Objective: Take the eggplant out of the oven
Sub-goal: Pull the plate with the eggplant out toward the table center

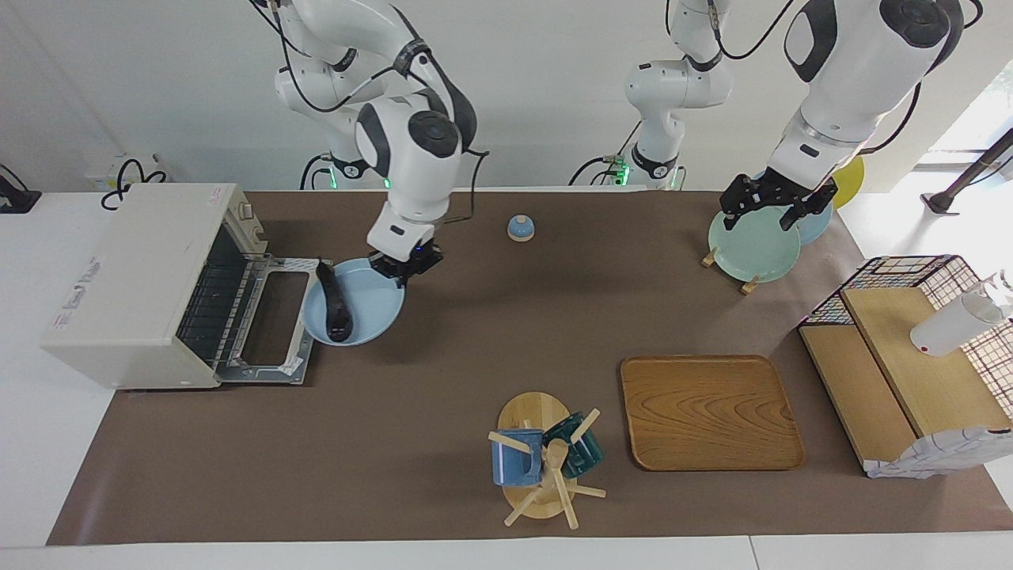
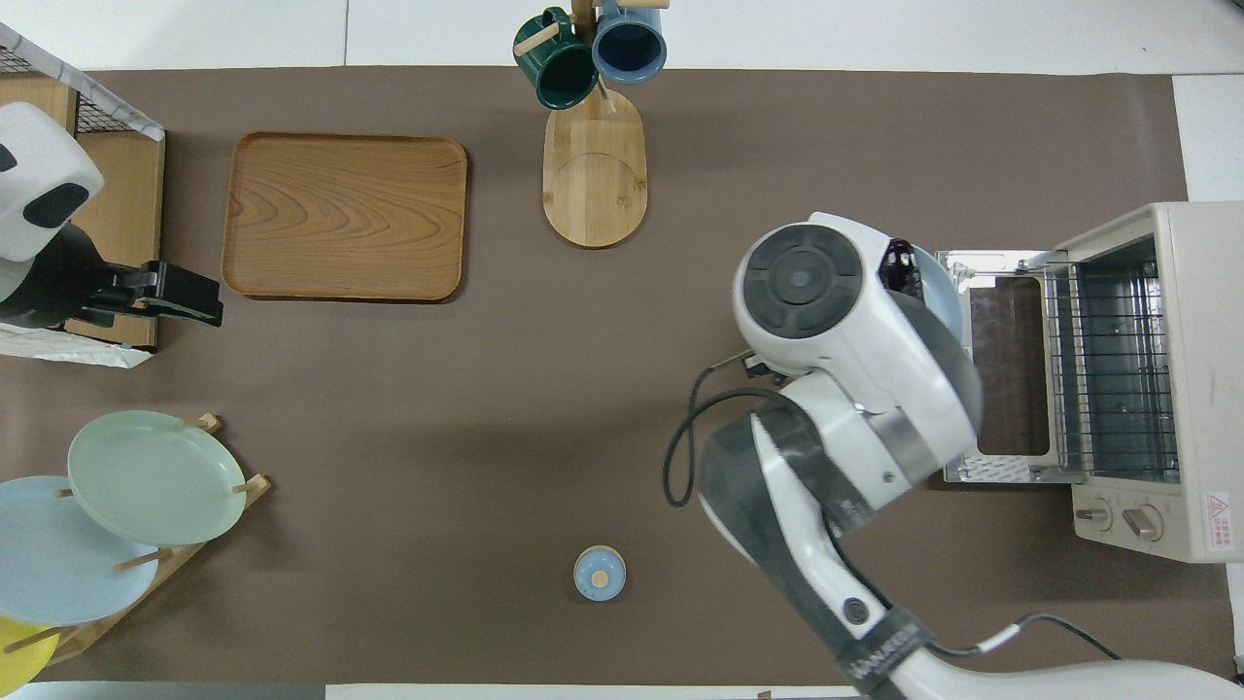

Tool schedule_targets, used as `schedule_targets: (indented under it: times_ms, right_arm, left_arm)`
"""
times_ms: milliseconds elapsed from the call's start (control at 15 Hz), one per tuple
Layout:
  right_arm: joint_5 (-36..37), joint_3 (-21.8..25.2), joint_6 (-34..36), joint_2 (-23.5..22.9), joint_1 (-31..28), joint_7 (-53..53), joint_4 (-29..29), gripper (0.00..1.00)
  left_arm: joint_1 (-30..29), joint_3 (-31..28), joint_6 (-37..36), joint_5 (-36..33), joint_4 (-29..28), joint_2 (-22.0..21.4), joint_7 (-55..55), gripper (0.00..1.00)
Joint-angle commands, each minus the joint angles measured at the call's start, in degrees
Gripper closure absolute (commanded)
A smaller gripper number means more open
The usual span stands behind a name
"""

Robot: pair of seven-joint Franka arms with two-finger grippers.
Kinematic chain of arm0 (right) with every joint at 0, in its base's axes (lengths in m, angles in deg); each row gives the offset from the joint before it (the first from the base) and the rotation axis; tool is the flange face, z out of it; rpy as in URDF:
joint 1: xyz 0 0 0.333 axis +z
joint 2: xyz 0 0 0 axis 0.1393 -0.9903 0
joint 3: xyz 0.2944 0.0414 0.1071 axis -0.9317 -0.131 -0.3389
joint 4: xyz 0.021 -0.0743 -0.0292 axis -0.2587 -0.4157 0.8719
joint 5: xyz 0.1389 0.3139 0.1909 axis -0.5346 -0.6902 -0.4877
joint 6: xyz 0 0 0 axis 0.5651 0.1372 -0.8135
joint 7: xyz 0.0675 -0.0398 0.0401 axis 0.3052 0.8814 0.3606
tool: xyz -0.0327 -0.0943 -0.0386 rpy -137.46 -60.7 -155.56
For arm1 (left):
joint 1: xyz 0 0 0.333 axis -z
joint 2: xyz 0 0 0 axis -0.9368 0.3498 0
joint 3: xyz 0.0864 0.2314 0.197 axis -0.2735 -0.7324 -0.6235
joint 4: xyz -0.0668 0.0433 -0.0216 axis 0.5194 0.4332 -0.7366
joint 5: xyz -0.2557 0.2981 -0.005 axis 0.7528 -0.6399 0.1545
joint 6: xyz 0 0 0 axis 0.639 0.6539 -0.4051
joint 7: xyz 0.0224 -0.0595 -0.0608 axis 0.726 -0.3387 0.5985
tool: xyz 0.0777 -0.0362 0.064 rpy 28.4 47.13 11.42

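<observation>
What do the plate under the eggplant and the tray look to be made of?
Plate: pale blue, smooth and even, likely glazed ceramic, perhaps plastic. It carries the eggplant; the right gripper is at its rim. Tray: wood or wood-look, by the curved grain lines and brown tone; matte to satin finish.
</observation>
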Motion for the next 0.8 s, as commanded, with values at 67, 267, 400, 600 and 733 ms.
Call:
schedule_targets:
  times_ms: [67,267,400,600,733]
  right_arm:
    - [-0.68,0.07,5.06,-20.05,7.53,-14.10,22.82,1.00]
    - [-4.55,-0.37,0.05,-23.14,12.09,-21.14,23.72,1.00]
    - [-4.64,-0.46,-1.88,-24.38,14.39,-23.35,23.90,1.00]
    - [-4.64,-0.46,-4.78,-25.35,15.19,-24.68,23.99,1.00]
    - [-4.99,-0.46,-5.05,-25.43,15.45,-25.46,24.25,1.00]
  left_arm:
    - [-0.34,0.09,1.91,0.28,-0.69,-0.49,0.12,0.00]
    - [0.18,0.09,1.91,0.37,-0.69,-0.49,0.12,0.00]
    - [0.36,0.09,2.00,0.28,-0.78,-0.49,0.12,0.00]
    - [0.45,0.09,1.91,0.28,-0.86,-0.57,0.12,0.00]
    - [0.45,0.17,1.91,0.28,-1.39,-0.66,0.12,0.00]
